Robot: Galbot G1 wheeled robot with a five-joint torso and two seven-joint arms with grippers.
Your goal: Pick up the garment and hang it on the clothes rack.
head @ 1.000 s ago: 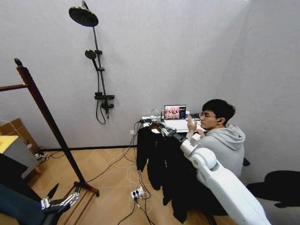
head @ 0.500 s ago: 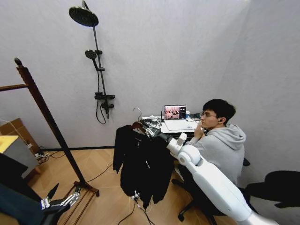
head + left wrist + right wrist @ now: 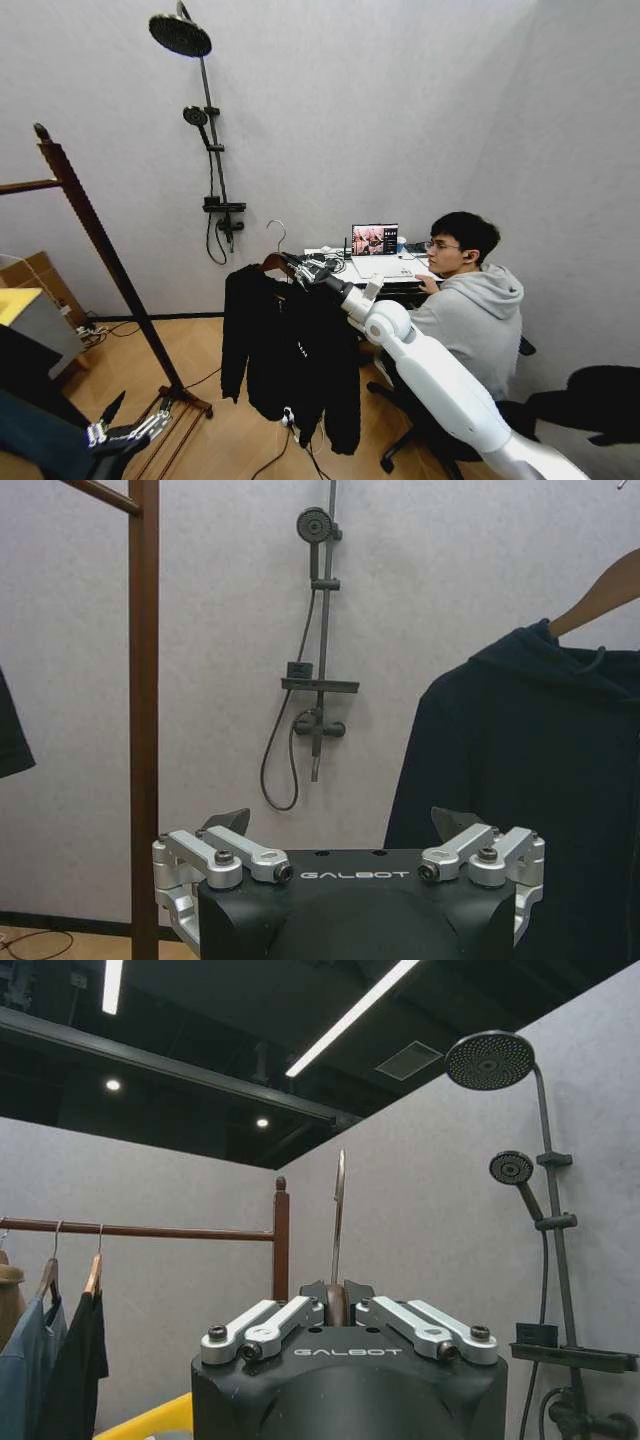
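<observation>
The garment, a black jacket on a wooden hanger, hangs in the air in front of the wall. My right gripper is shut on the hanger's neck just below its metal hook. In the right wrist view the hook rises from between the shut fingers of the right gripper. The clothes rack stands to the left of the garment, well apart from it; its top bar carries several other garments. My left gripper is open and holds nothing, in the air well above the rack's base.
A black shower rail is fixed to the wall behind the garment. A person sits at a desk with a laptop on the right. Cables and a power strip lie on the floor. A cardboard box stands at far left.
My right arm has swung the garment to the left, away from the desk and towards the rack, and lifted it a little. The left arm has stayed still.
</observation>
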